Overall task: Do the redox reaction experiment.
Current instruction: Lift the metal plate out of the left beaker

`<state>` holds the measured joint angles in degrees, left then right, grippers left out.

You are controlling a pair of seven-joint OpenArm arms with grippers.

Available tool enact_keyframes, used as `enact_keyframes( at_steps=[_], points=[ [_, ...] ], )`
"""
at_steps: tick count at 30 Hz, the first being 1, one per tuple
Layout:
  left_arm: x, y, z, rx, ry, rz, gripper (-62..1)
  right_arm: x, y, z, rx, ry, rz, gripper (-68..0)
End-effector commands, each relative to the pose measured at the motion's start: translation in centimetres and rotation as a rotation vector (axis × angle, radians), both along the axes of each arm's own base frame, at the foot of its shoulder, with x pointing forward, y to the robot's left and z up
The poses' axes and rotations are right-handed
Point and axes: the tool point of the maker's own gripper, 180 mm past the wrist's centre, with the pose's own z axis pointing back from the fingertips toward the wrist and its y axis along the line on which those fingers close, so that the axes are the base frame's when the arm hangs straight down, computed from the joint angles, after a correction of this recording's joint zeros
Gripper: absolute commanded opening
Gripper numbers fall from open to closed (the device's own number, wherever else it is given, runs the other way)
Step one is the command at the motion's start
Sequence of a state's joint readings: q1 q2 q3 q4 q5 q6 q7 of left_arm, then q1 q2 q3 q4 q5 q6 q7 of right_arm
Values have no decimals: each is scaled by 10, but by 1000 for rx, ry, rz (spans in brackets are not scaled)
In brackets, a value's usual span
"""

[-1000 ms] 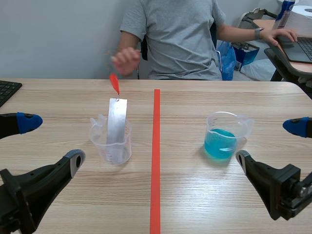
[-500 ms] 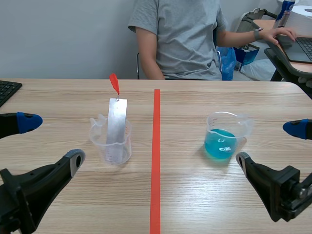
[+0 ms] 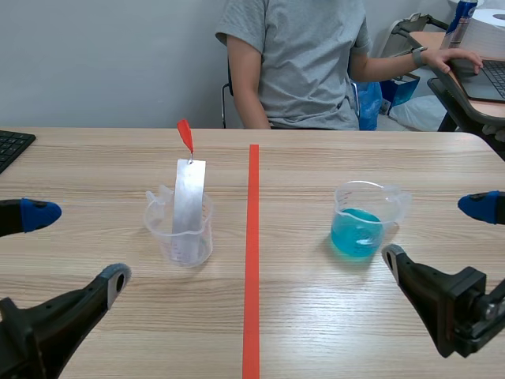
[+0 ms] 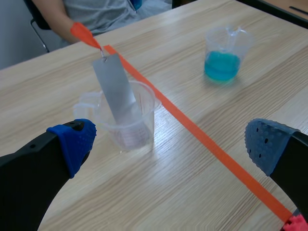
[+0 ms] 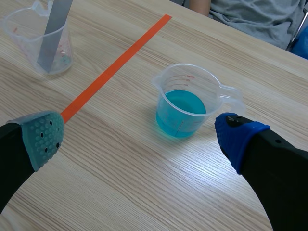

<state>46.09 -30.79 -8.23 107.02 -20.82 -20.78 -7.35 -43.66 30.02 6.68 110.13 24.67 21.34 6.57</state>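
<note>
A clear beaker stands left of the orange-red tape line and holds a grey metal strip with a red tag on top, leaning upright. A second clear beaker with blue liquid stands right of the line. My left gripper is open, high at the near left, short of the strip beaker. My right gripper is open at the near right, the blue beaker just ahead between its fingers' line.
A person in a grey shirt sits across the table, one hand on a laptop at the far right. A keyboard corner lies at the far left edge.
The person's hand near the red tag has withdrawn from over the table. My left gripper has sunk slightly lower and toward me. The right gripper and both beakers are unmoved.
</note>
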Motion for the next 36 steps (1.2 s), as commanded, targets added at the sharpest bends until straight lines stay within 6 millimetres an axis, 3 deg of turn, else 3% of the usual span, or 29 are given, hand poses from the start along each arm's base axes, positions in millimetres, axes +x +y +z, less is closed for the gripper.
enact_keyframes(
  at_steps=[1, 8, 21, 29, 36],
  points=[
    [-5, 12, -9, -1, 27, 38, 14, 6, 0, 10, 18, -39, -2, -20],
    [-38, 59, -51, 41, 154, 160, 14, 13, 0, 18, 49, -60, -7, -20],
    [-129, 127, -134, 90, 430, 388, 14, 51, 4, 49, 170, -107, 29, -20],
    [-150, 150, -173, 133, 499, 478, 14, 82, 13, 69, 298, -104, 92, -21],
    [-154, 145, -205, 159, 542, 485, 14, 109, 38, 69, 371, -52, 164, -21]
  ],
)
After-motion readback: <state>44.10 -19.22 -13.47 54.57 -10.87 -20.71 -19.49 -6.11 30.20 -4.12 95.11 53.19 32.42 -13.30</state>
